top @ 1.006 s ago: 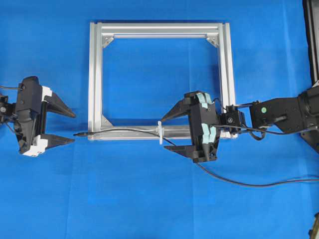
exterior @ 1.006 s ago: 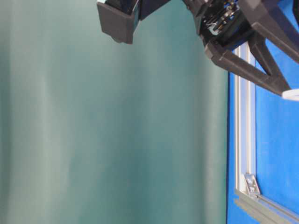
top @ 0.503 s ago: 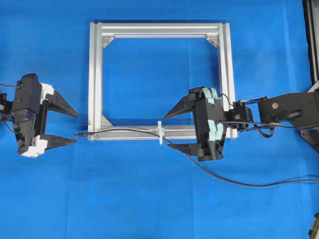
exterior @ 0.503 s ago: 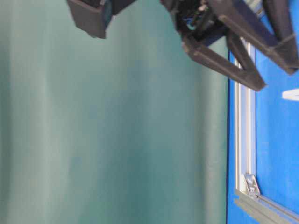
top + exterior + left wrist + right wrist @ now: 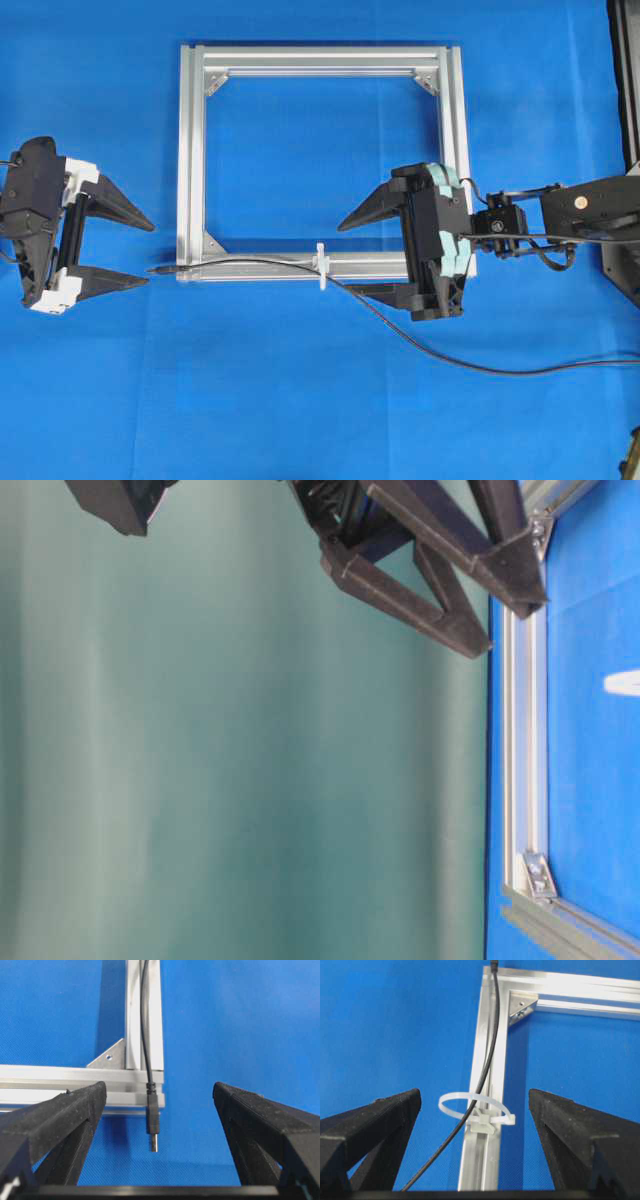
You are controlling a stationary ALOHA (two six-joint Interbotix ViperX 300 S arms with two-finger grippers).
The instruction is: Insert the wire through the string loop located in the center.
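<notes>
Since the left gripper (image 5: 125, 252) stands wide open and empty just short of the plug lying beyond the silver frame (image 5: 190, 150), the threading looks done: the wire (image 5: 250, 263) runs along the lower rail through the string loop (image 5: 322, 266). Farther right, the right gripper (image 5: 365, 255) gapes empty too. Next, probably only clearing away.

You get bright, even light with soft shadows. Glare whitens the aluminium frame (image 5: 555, 980) in the right wrist view; the table-level view looks reasonably sharp.
</notes>
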